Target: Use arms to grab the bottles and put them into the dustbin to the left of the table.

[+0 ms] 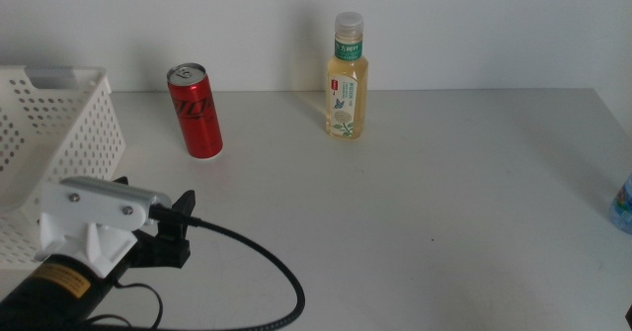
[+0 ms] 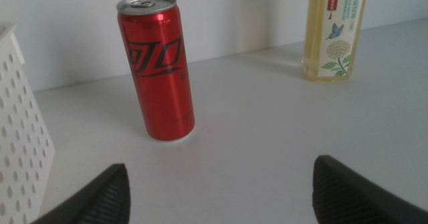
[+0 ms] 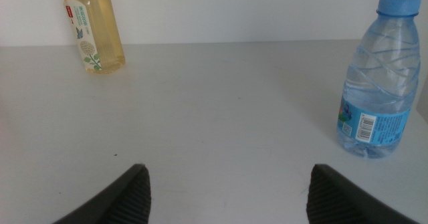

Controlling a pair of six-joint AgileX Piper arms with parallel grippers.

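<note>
Handling judgement first: the red can [image 1: 196, 110] is likely light, stiff and smooth-walled, so a grip across its mid-body looks safest; squeezing hard could dent it. It stands upright on the surface [image 1: 415, 203], near the white basket [image 1: 59, 133] and well apart from the yellow tea bottle [image 1: 347, 77], which stands upright farther back, near the wall. The tea bottle appears full and heavier; its labelled waist offers the best hold. The water bottle [image 3: 376, 77] stands upright at the right edge of the surface; its thin ribbed plastic may flex, so the lower labelled section seems the firmer place to grip. The left gripper [image 2: 221, 187] is raised in front of the can, jaws spread wide, holding nothing and touching nothing; the can stands ahead of the gap, toward the left jaw's side. The right gripper [image 3: 227, 190] is out of the middle view; its jaws are likewise spread wide and empty, with the water bottle ahead and off to one side.
</note>
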